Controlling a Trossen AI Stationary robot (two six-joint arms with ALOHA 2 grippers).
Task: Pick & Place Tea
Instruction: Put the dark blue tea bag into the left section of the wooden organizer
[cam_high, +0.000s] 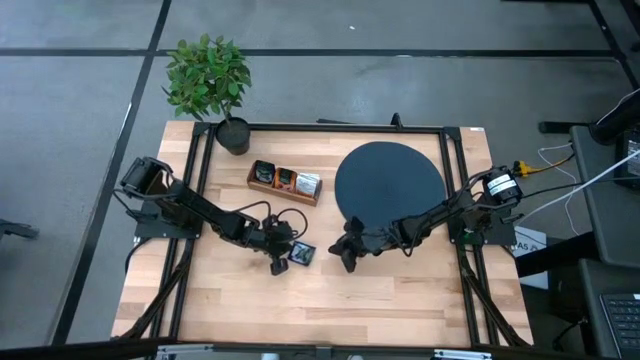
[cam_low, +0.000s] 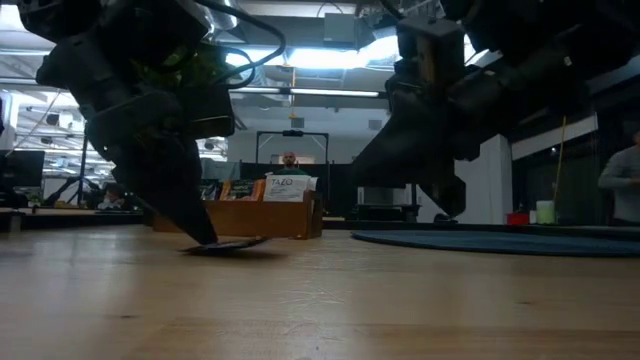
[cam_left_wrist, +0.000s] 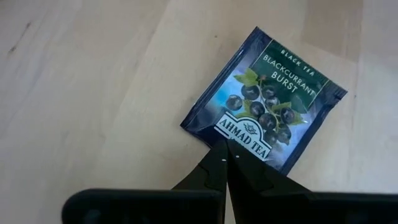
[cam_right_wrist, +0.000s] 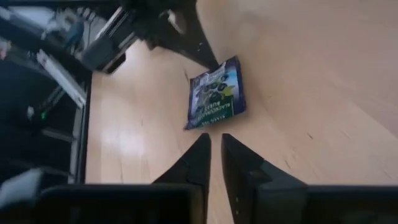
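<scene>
While left hand (cam_left_wrist: 225, 149) pinches sachet (cam_left_wrist: 264, 99), its fingertips hide the edge.

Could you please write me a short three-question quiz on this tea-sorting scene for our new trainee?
1. True or false: the left gripper is shut on an edge of the dark tea sachet lying on the table.
2. Multiple choice: what lies in the wooden tray? A) tea sachets B) spoons C) nothing
3. Fill in: the right gripper hangs over the bare table between the sachet and the black round ____.

Key:
1. True; the fingertips meet at the sachet's edge.
2. A; several sachets stand in its compartments.
3. disc; the right gripper holds nothing and its fingers stand slightly apart.
</scene>
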